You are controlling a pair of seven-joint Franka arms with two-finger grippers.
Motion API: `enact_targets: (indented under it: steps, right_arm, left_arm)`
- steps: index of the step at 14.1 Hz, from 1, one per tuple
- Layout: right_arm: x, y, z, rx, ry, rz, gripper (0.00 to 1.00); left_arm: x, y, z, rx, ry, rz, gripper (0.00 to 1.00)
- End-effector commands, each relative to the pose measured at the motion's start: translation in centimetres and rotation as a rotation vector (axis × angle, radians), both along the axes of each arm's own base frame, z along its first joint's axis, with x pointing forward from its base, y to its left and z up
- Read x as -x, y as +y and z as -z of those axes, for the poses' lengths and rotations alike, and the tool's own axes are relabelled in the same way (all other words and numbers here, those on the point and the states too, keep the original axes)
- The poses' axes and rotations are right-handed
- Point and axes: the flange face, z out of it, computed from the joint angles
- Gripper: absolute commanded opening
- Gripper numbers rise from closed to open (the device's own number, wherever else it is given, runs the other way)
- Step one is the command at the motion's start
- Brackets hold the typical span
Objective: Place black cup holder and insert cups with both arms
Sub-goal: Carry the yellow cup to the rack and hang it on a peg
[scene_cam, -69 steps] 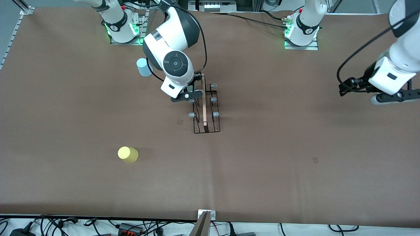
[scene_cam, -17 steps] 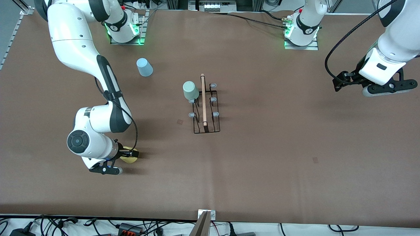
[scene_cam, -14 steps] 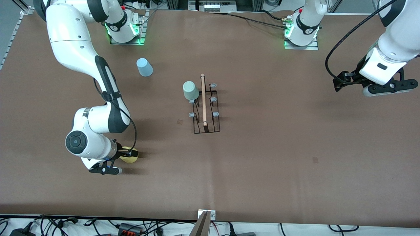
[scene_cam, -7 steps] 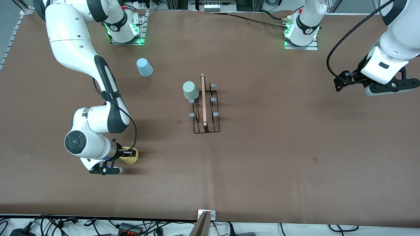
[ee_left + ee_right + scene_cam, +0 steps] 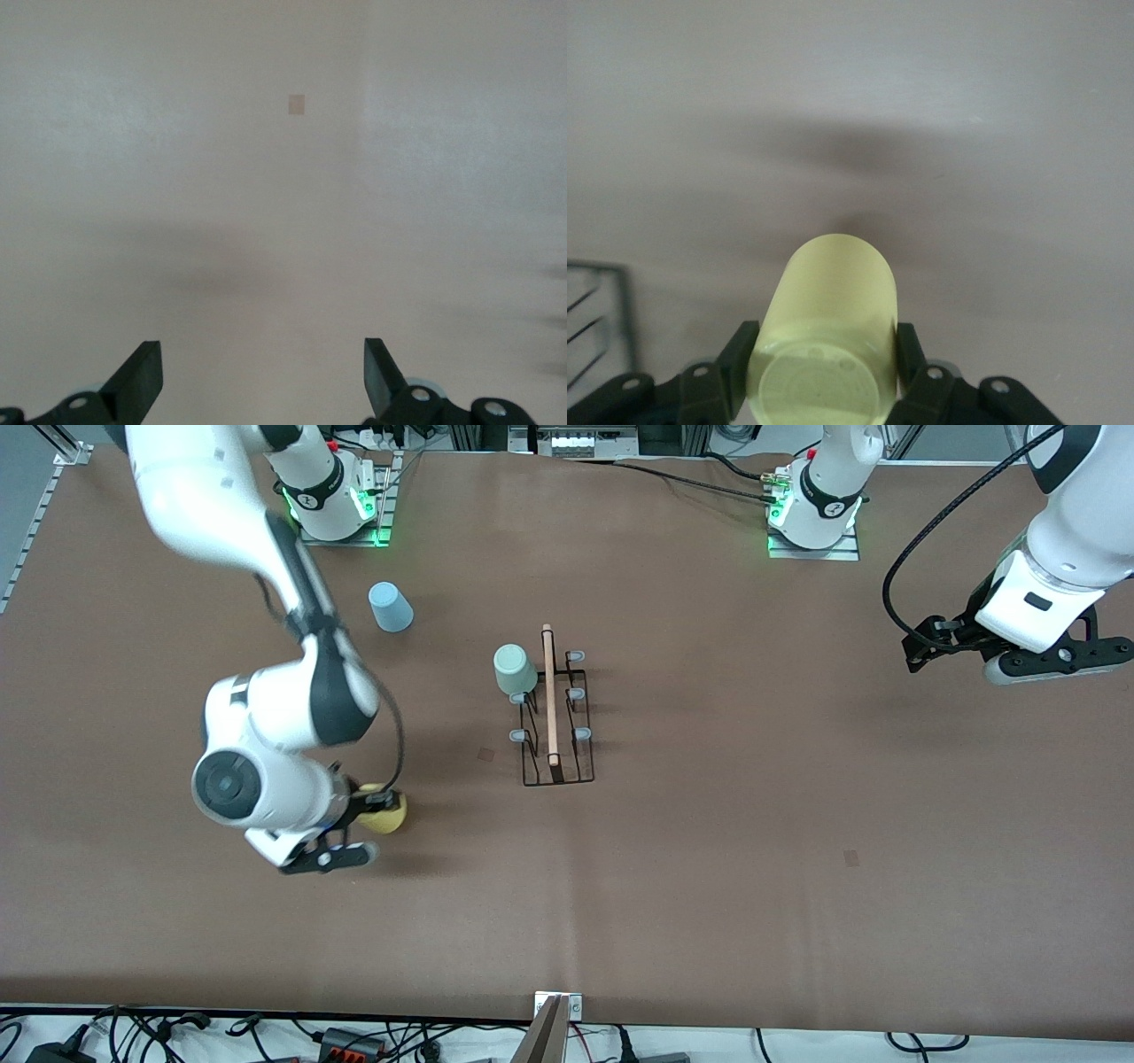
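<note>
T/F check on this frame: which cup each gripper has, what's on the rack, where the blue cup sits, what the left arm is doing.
1. The right gripper is shut on the yellow cup. True.
2. The mint green cup sits upside down at the black cup holder, at the end farther from the front camera. True.
3. The left gripper holds a cup. False: it is open and empty, waiting over bare table at the left arm's end.
4. The pale blue cup is on the holder. False: it stands on the table near the right arm's base, apart from the holder.
5. Every peg of the holder carries a cup. False: only the mint green one is there.
</note>
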Motion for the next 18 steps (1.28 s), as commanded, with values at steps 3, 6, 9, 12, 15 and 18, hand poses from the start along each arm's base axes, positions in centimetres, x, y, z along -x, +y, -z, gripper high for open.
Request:
enact_targets:
  steps: [3, 6, 9, 12, 15, 18]
  right_arm:
    - [5.6, 9.5, -4.2, 0.013, 0.028, -0.036, 0.20]
    - [8.0, 13.9, -4.2, 0.009, 0.029, -0.021, 0.20]
    - [9.1, 16.6, -3.9, -0.004, -0.004, 0.013, 0.20]
    - [9.3, 17.5, -3.6, -0.009, -0.018, 0.029, 0.20]
    - [9.2, 18.1, -2.5, -0.017, -0.033, 0.027, 0.20]
    - [8.9, 18.3, -1.6, -0.018, -0.037, 0.026, 0.20]
  left_arm:
    - [0.2, 0.6, -0.9, 0.013, -0.004, 0.026, 1.00]
    - [0.2, 0.6, -0.8, 0.012, -0.002, 0.043, 1.00]
    - [0.1, 1.5, -0.7, 0.014, 0.000, 0.052, 1.00]
    - [0.1, 1.6, -0.7, 0.021, 0.001, 0.060, 1.00]
    - [0.1, 1.5, -0.7, 0.029, 0.002, 0.062, 1.00]
    - [0.2, 1.5, -0.8, 0.029, 0.004, 0.069, 1.00]
